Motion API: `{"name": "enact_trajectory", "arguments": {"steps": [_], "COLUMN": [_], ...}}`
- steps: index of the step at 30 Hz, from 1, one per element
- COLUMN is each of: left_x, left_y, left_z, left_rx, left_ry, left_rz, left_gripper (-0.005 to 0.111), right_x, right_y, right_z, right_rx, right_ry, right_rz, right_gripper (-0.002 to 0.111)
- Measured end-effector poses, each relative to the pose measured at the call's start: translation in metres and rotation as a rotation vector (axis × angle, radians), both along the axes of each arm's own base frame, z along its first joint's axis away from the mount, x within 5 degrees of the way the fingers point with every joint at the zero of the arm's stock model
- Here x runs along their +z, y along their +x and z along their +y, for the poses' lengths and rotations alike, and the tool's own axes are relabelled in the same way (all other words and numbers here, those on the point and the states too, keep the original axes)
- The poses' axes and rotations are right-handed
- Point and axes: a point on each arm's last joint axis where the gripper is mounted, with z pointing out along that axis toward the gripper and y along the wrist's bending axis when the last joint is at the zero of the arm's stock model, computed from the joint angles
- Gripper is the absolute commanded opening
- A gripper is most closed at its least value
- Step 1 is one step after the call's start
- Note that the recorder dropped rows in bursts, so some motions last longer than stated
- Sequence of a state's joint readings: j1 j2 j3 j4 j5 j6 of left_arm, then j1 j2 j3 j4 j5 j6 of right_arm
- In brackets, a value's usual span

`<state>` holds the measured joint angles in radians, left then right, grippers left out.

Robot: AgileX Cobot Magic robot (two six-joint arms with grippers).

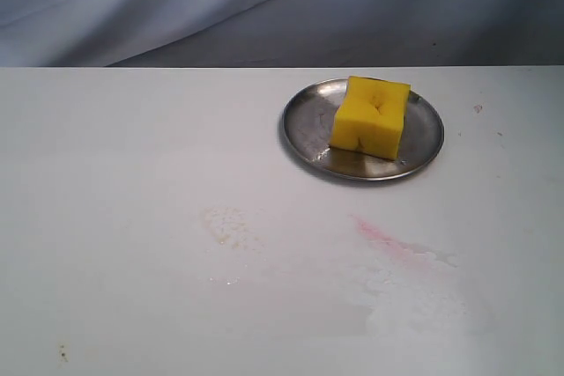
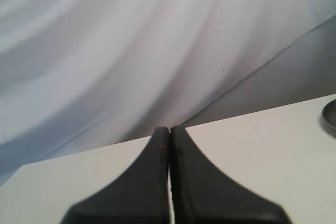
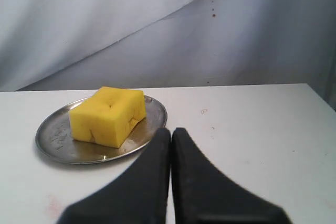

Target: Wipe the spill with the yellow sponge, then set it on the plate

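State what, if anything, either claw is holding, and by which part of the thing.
Nothing is held. The left claw and the right claw are both shut with nothing between them. The yellow sponge lies on the plate, apart from both.

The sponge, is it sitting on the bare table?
No, the sponge rests on the plate, inside its rim.

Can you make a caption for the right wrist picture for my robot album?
The yellow sponge sits on the silver plate, and the right gripper has its fingers shut, holding nothing.
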<state>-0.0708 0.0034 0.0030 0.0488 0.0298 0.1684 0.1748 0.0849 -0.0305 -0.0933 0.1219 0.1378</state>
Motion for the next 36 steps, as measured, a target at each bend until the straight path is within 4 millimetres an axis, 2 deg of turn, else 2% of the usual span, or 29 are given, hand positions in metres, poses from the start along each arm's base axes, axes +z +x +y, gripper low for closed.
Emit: {"name": "enact_trajectory", "arguments": {"steps": [8,36], "left_x": [0.0002,0.0002], "left_y": [0.0000,0.0000], "left_z": [0.0000,0.0000], "left_rx": [0.000,0.000], "left_ry": [0.000,0.000], "left_rz": [-0.002,-0.002], "left_gripper": [0.000,0.000], "right_x": [-0.0083,-0.0077], "right_y": [-0.0055,-0.0058], "right_z": [-0.0020,-0.0005], "right_rx": [-0.013,0.006], "right_ry": [-0.004,-0.029], "right_rz": [-0.013,-0.023], "right_gripper": [0.000,0.000]}}
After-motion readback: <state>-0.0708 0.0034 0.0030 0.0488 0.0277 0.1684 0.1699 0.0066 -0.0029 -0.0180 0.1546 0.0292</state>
